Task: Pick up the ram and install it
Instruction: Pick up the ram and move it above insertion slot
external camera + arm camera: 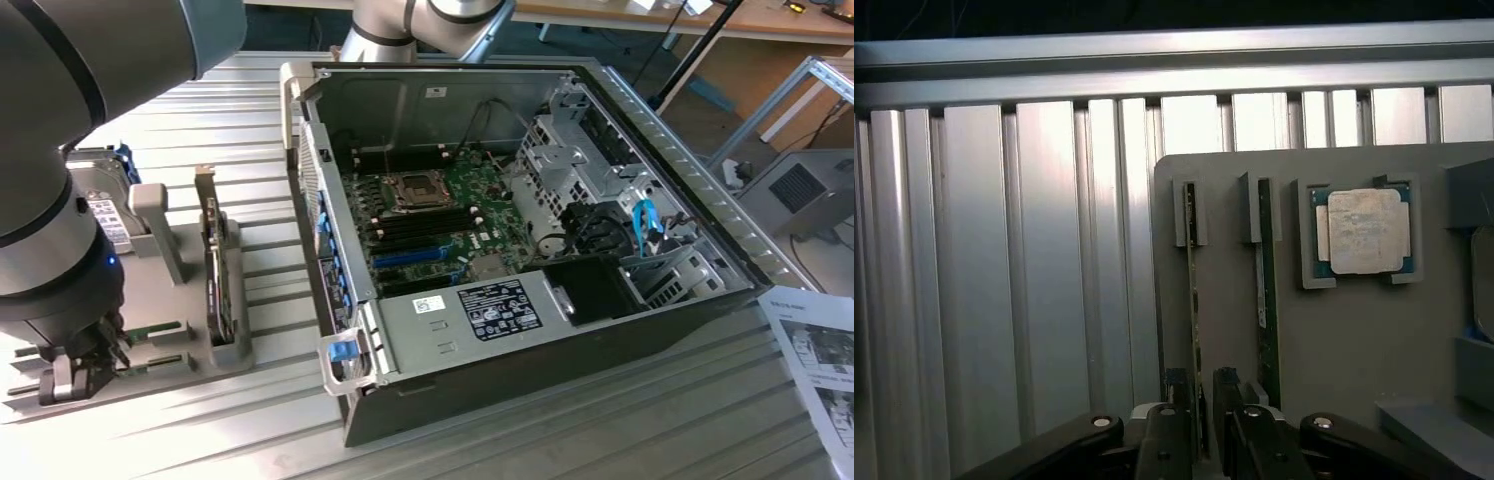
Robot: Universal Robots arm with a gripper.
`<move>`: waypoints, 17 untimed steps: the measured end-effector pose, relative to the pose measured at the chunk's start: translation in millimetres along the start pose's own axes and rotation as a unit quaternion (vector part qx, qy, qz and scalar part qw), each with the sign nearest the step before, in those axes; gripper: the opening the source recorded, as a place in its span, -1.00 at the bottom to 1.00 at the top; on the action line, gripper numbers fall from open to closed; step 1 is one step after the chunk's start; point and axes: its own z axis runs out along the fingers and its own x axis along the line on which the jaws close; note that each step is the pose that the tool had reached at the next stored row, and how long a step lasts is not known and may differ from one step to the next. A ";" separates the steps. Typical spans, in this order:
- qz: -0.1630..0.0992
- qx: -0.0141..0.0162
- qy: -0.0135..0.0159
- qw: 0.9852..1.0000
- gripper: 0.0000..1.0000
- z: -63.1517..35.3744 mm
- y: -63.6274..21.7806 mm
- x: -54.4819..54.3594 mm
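Note:
Two rams stand on edge in a grey holder [1226,260]. The nearer ram [1195,300] is a thin green stick running between my fingers; the other ram [1264,290] is parallel beside it. My gripper [1200,398] straddles the end of the nearer stick, one finger on each side with a thin gap, so it is open. In the exterior view my gripper [67,385] hangs low over the holder [180,372] at the exterior view's left. The motherboard's black slots [424,222] lie inside the open computer case [441,335].
A square silver processor [1364,232] sits in a recess of the holder beside the sticks. An upright card with a metal bracket [214,270] stands on the holder. The ribbed aluminium table [561,440] carries a printed sheet [817,360] at the exterior view's right.

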 end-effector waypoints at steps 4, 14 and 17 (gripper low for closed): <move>0.000 0.000 0.000 1.000 -0.52 3.6 -0.1 0.5; 0.000 0.000 0.000 1.000 -0.52 7.4 -0.3 0.7; 0.000 0.000 0.000 1.000 -0.52 10.4 -0.3 0.9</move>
